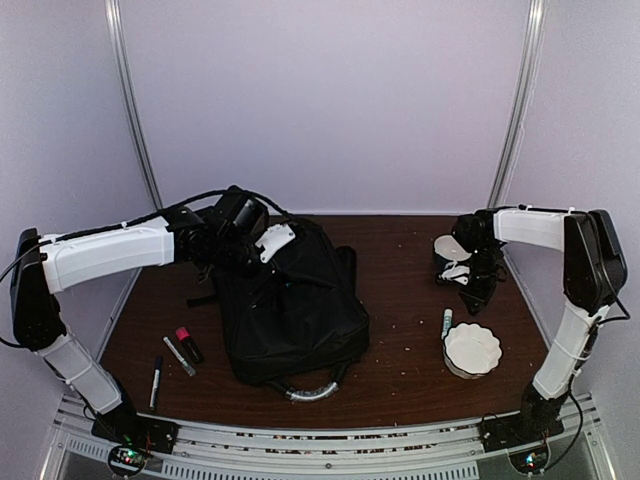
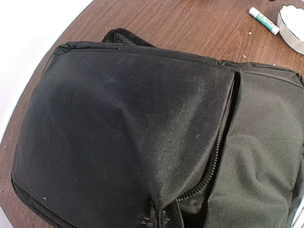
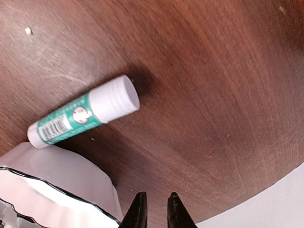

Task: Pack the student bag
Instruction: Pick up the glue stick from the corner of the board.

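Note:
The student bag (image 1: 295, 315), a large black backpack, lies flat in the middle of the table with its grey-silver handle (image 1: 312, 390) toward the near edge. My left gripper (image 1: 262, 250) is at the bag's middle. In the left wrist view the bag (image 2: 118, 128) fills the frame, with a partly open zipper (image 2: 219, 152). The fabric puckers into a raised ridge at the bottom centre, and it hides my fingers. My right gripper (image 1: 470, 285) (image 3: 156, 209) hovers over bare table with its jaws nearly together, holding nothing.
A green and white glue stick (image 1: 446, 322) (image 3: 83, 111) (image 2: 263, 14) lies beside a white fluted bowl (image 1: 472, 350) (image 3: 57, 185) at the right. Left of the bag lie a red-capped marker (image 1: 188, 344), a grey marker (image 1: 178, 356) and a black pen (image 1: 157, 380).

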Robot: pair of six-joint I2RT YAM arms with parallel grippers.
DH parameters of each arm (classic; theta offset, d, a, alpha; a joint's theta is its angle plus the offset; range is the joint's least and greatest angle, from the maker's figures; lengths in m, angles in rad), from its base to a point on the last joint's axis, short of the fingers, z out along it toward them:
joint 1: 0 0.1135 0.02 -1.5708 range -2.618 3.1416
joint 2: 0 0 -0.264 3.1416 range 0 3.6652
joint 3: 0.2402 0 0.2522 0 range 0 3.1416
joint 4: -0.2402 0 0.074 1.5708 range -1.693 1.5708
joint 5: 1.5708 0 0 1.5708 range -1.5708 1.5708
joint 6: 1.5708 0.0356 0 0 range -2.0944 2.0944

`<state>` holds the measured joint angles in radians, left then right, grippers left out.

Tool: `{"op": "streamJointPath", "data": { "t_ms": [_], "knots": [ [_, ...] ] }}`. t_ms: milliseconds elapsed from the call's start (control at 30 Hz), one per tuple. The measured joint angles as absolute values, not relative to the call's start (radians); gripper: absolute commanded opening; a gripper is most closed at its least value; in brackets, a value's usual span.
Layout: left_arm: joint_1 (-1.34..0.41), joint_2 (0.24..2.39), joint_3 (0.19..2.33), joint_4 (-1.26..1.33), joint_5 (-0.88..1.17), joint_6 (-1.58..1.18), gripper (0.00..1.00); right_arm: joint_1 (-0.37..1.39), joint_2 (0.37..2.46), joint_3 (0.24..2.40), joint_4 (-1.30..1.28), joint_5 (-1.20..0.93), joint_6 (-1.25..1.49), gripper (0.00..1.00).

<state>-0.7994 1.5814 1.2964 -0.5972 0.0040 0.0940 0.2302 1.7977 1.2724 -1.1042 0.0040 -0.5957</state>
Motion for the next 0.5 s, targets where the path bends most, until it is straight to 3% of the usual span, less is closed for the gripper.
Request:
{"op": "streamJointPath", "data": {
  "t_ms": [500],
  "knots": [
    [-0.799,1.57,1.259,-0.567,0.011,0.087,0.0,0.224,1.95,1.286,-1.137,-0.004,-0.661,0.14]
  ]
}}
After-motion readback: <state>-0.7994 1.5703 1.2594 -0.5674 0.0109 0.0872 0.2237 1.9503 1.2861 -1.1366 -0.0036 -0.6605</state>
